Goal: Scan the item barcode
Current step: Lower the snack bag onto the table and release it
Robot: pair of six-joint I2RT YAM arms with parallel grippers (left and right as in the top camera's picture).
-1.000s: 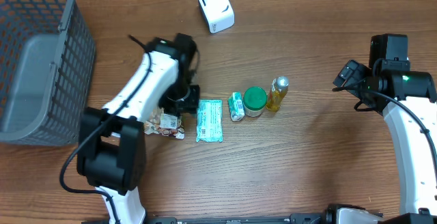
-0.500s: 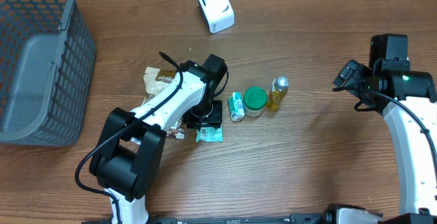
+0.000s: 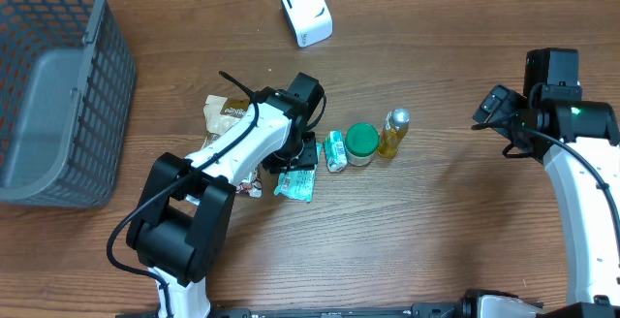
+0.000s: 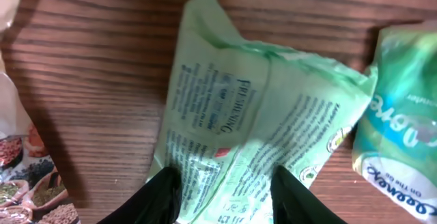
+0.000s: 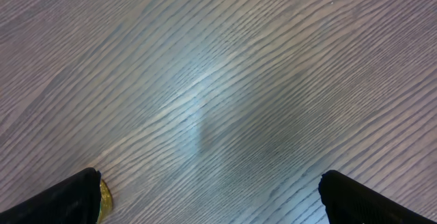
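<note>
A light green printed packet (image 3: 296, 185) lies on the wooden table, creased and bunched, and fills the left wrist view (image 4: 252, 115). My left gripper (image 3: 296, 160) is right over its near end and is still part open, with a black finger (image 4: 164, 195) on each side (image 4: 225, 198). The white scanner (image 3: 306, 12) stands at the back of the table, well away from the packet. My right gripper (image 3: 490, 108) hangs open at the right over bare wood (image 5: 212, 197), holding nothing.
A small green-white pouch (image 3: 335, 150), a green-lidded jar (image 3: 361, 143) and a yellow bottle (image 3: 393, 132) stand in a row right of the packet. Snack pouches (image 3: 231, 114) lie to its left. A grey mesh basket (image 3: 48, 85) fills the far left.
My left arm swung right from the snack pouches onto the green packet. The jaws then came down on the packet, which is now crumpled and turned slightly. The right arm has not moved.
</note>
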